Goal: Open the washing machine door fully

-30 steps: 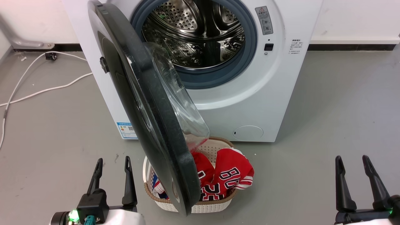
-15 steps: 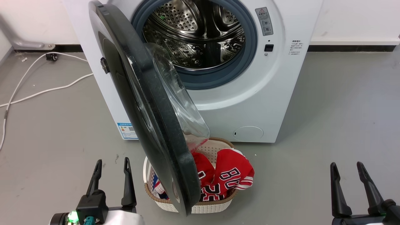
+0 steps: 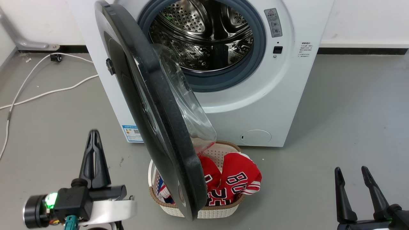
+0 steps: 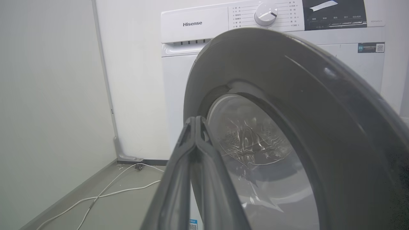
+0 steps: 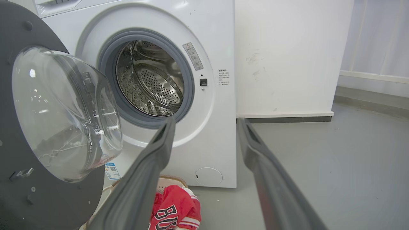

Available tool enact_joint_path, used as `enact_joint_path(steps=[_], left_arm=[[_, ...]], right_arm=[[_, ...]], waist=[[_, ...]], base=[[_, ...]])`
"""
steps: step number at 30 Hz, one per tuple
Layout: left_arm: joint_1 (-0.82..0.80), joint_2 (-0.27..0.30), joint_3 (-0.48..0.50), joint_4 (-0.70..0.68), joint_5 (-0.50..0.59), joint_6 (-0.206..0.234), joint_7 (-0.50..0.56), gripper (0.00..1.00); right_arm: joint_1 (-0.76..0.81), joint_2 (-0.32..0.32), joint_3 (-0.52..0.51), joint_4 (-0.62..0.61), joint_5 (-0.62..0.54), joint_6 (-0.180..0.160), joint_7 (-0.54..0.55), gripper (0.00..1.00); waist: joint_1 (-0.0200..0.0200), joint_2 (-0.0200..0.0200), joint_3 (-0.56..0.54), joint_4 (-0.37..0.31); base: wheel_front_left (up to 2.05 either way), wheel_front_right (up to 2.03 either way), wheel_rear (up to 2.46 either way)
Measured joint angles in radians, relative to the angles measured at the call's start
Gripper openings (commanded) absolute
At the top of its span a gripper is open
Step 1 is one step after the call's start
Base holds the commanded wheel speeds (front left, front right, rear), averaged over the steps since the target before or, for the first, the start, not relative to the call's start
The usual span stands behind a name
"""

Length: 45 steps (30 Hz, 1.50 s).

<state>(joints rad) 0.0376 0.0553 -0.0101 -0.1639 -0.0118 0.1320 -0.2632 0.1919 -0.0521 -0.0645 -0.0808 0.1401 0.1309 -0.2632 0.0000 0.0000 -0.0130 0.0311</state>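
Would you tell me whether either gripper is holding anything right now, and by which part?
Nothing is held: the left gripper is shut with nothing between its fingers, and the right gripper is open.

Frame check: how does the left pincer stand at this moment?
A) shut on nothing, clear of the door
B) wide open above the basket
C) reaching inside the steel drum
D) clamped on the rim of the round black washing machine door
A: in the head view the left pincer has its two dark fingers pressed together with nothing between them, and grey floor separates it from the large round glossy black washing machine door.
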Motion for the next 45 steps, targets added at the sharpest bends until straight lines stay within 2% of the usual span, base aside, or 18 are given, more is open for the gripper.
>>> enact_joint_path(steps=[8, 19, 31, 40, 45], left_arm=[[-0.044, 0.010, -0.077, -0.178, 0.060, 0.000, 0.000, 0.00], [-0.088, 0.030, -0.259, -0.275, 0.106, -0.026, 0.000, 0.00], [-0.130, 0.020, -0.479, -0.243, 0.104, -0.065, 0.000, 0.00], [-0.138, 0.015, -0.577, -0.201, 0.095, -0.068, 0.000, 0.00], [-0.121, 0.034, -0.622, -0.161, 0.088, -0.077, 0.000, 0.00]], right_arm=[[0.000, 0.000, 0.010, -0.001, 0.005, 0.000, 0.000, 1.00], [0.000, 0.000, 0.020, -0.001, 0.005, 0.000, 0.000, 1.00], [-0.003, 0.000, 0.034, 0.004, 0.001, 0.000, 0.000, 1.00], [-0.004, 0.000, 0.039, 0.010, 0.001, 0.000, 0.000, 1.00], [-0.005, 0.000, 0.041, 0.013, 0.001, 0.000, 0.000, 1.00]], waist=[[0.0000, 0.0000, 0.001, 0.005], [0.0000, 0.0000, 0.001, 0.006], [0.0000, 0.0000, 0.002, 0.009], [0.0000, 0.0000, 0.004, 0.010], [0.0000, 0.0000, 0.006, 0.011]], base=[[0.00, 0.00, 0.00], [0.00, 0.00, 0.00], [0.00, 0.00, 0.00], [0.00, 0.00, 0.00], [0.00, 0.00, 0.00]])
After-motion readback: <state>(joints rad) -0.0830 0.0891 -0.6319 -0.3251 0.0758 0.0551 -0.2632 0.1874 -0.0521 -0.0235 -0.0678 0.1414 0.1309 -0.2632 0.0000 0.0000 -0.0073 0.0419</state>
